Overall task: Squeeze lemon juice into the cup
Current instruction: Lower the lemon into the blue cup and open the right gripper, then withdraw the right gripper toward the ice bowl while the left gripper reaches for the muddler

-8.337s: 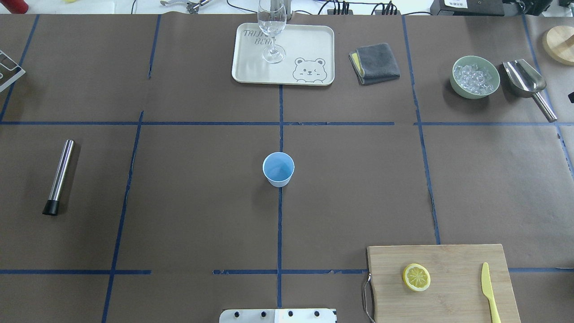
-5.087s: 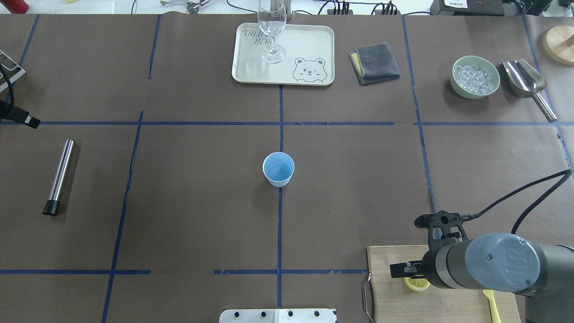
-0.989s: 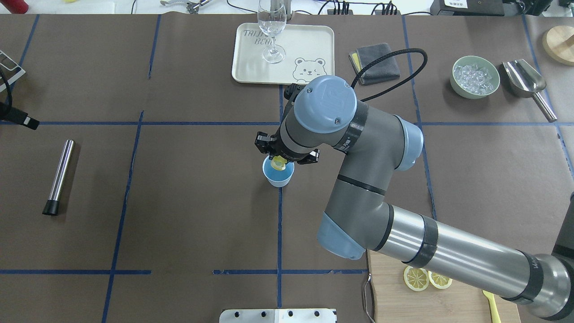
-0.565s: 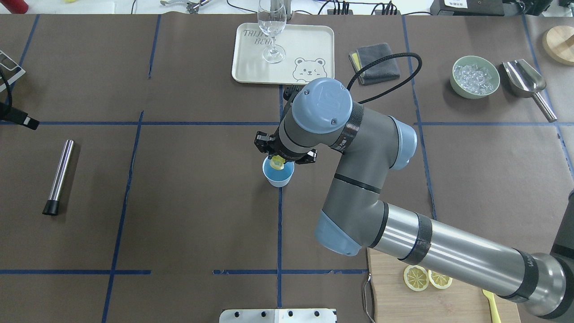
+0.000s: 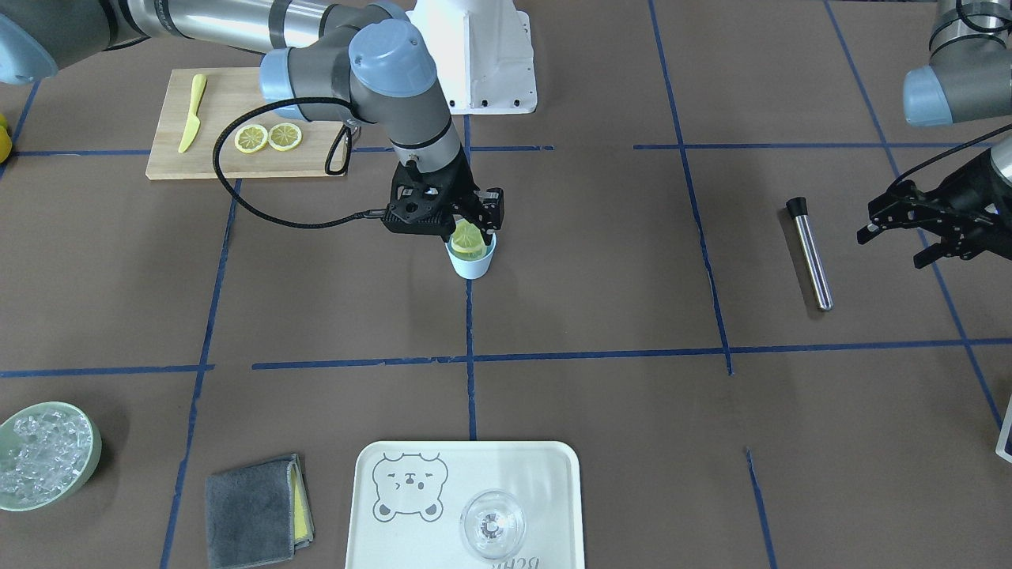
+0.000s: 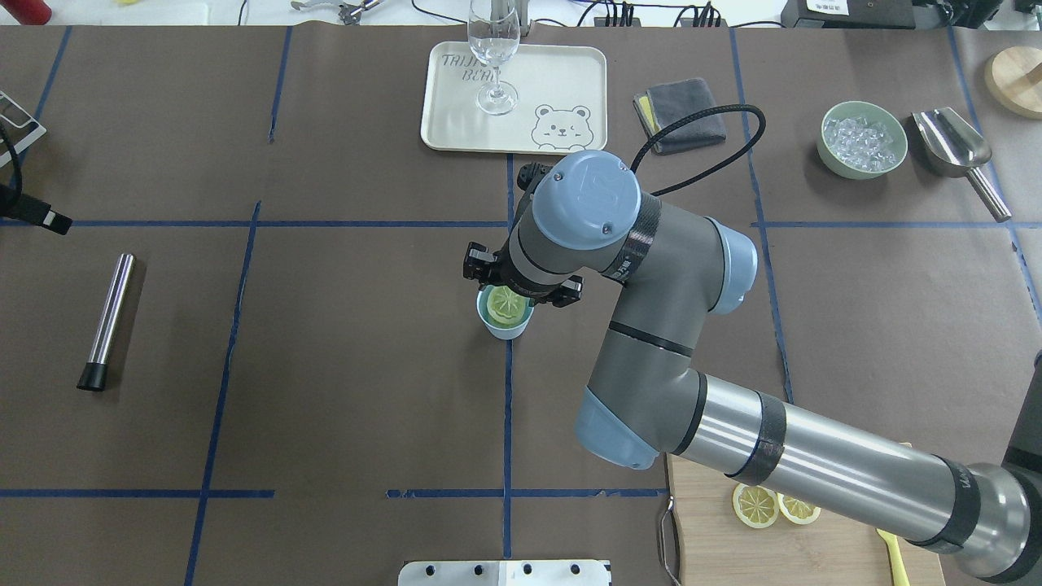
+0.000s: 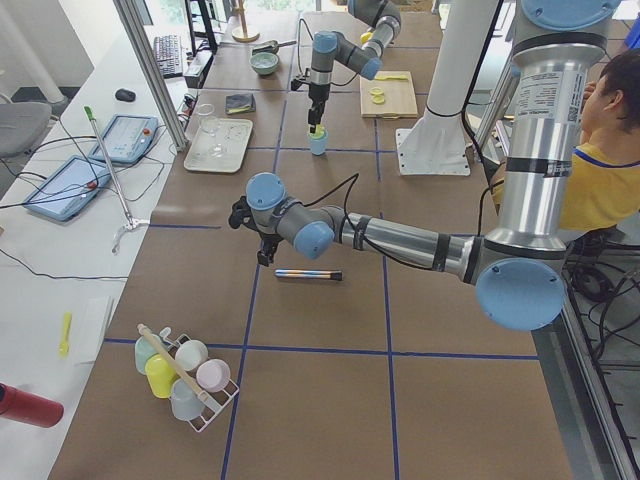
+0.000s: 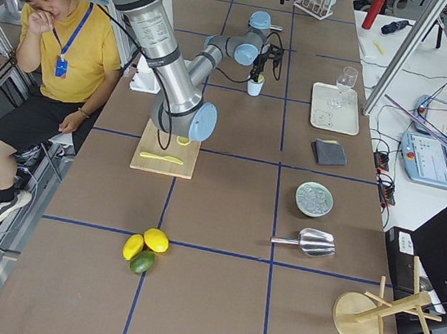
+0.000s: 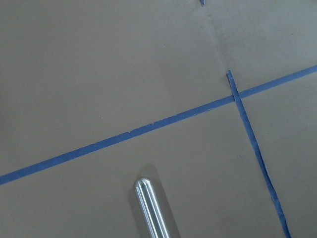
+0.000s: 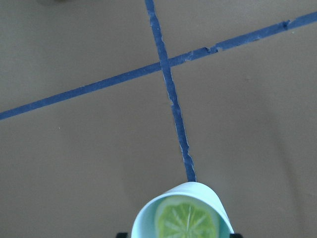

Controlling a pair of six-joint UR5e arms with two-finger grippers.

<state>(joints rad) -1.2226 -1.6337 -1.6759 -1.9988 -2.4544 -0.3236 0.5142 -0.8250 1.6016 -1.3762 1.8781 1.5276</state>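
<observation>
cup (image 10: 145,218) cropped below, knife (image 6: 893,555) half hidden

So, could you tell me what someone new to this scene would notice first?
Most striking is the right arm stretched to the middle of the table, its right gripper open above the cup, with the lemon slice sitting in the cup. Next, two more slices lie side by side on the cutting board near the robot's base, beside a yellow knife.

The small light-blue cup (image 6: 505,329) stands upright at the middle of the table (image 6: 326,366), well apart from every edge and corner. A thin round yellow lemon slice (image 6: 507,303) with paler segments lies tilted inside it, filling most of its mouth.
</observation>
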